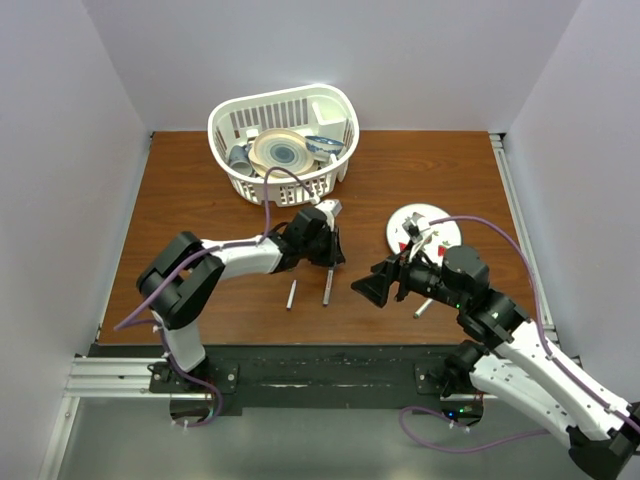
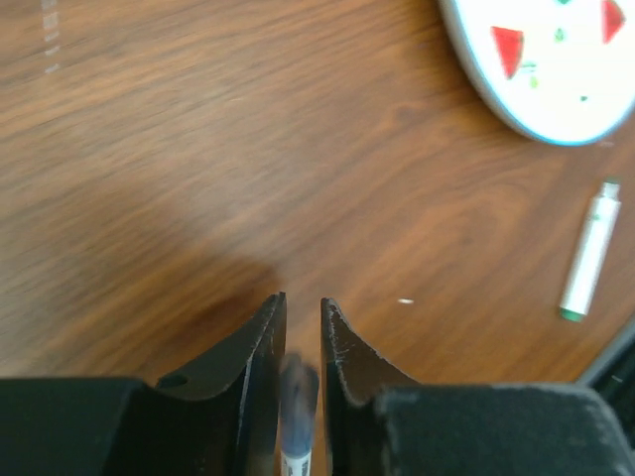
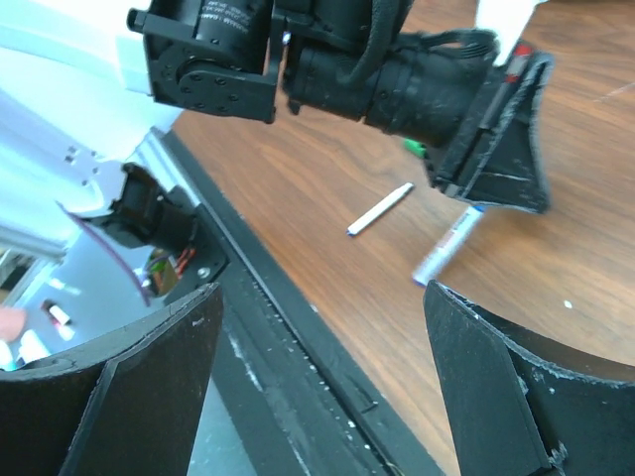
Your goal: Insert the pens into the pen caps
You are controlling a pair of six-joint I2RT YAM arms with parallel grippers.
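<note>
ok so my read: the left tool (image 1: pixel 333 262) has its nearly closed fingers opening over the end of a pen. It's lying flat on the worktop (image 1: pixel 200 200), roughly dead centre. The right tool (image 3: pixel 322 293) is spread wide with nothing in it, sitting at about 3 o'clock from that pen and facing it.

Tips for this bit, imo: with a grip way up at one end, the pen can swing. I'd hold the left side steady and let the right do the moving. Whatever the right tool closes on should line up with the barrel's axis, then push straight along it with no sideways shove. Honestly I can't spot the caps for sure. There's a green speck (image 3: pixel 414 147) behind the left tool in the right wrist view that might be one, but it's too small to call.

Pose: the left arm reaches toward 1 o'clock from its base, wrist bent so the fingers point down. The right arm comes in from 5 o'clock, forearm low, tool aimed at 9 o'clock.

Other stuff, all relative to that pen:
- second pen (image 1: pixel 291 295) lying flat at 9 o'clock
- third pen (image 1: pixel 423 308) at 4 o'clock, beside the right arm
- plate (image 1: pixel 440 232) at 2 o'clock
- basket (image 1: pixel 320 180) at 12
</note>
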